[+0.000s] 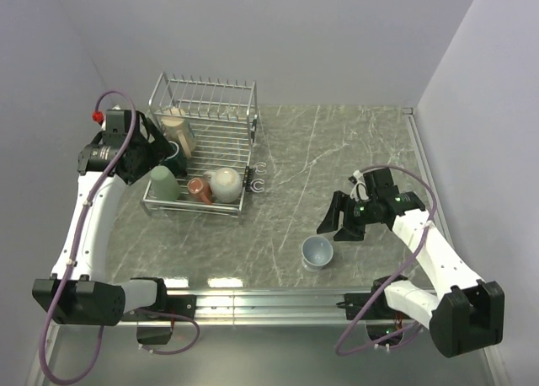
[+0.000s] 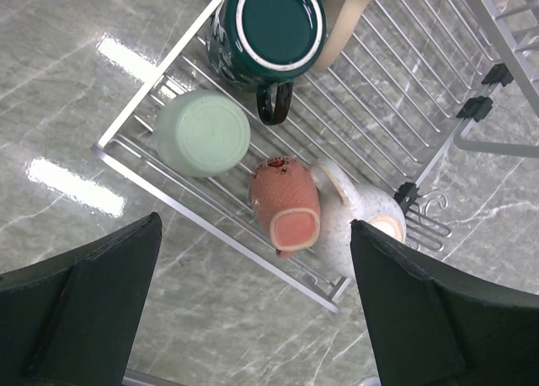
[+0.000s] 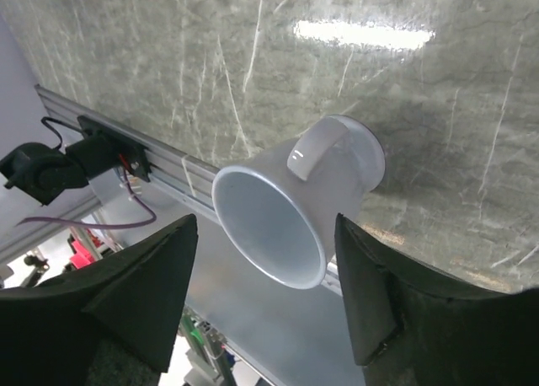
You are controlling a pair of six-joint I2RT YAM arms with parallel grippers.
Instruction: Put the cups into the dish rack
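Observation:
The silver wire dish rack (image 1: 221, 137) stands at the back left. It holds the tall tan mug (image 1: 177, 123), the dark green mug (image 1: 178, 163), the pale green mug (image 1: 163, 184) upside down, the red-brown mug (image 1: 200, 189) on its side and the cream mug (image 1: 226, 184). The left wrist view shows the rack's front rail (image 2: 135, 163) with the dark green (image 2: 278, 24), pale green (image 2: 202, 133), red-brown (image 2: 286, 205) and cream (image 2: 358, 222) mugs. My left gripper (image 1: 160, 154) (image 2: 253, 310) is open and empty above the rack's front left. The light blue-grey mug (image 1: 317, 252) (image 3: 295, 209) stands upright on the table. My right gripper (image 1: 344, 222) (image 3: 265, 293) is open just beside and above it.
Two metal hooks (image 1: 259, 178) hang off the rack's right side. A metal rail (image 1: 269, 300) runs along the near table edge. Walls close the back and both sides. Marbled grey tabletop (image 1: 337, 150) lies between the rack and the right arm.

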